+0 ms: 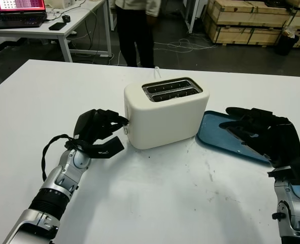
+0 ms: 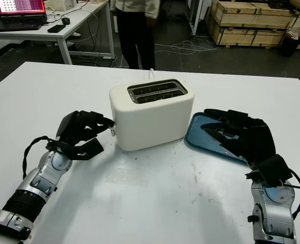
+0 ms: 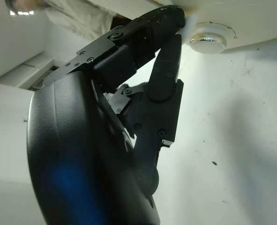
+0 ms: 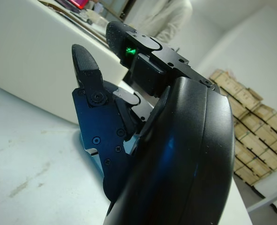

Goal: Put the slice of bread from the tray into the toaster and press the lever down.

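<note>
At the toaster's (image 1: 165,112) end face, the left hand (image 1: 100,130) curls a fingertip onto the stiff lever; right hand (image 2: 238,134) hovers open above the blue tray (image 1: 215,133).

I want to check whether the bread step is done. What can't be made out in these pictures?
- Toaster slots: dark from the head views; whether they hold bread is unclear.
- Tray: partly covered by the right hand held over it.
- Lever: the left hand fingertips at the toaster's end hide it.
</note>
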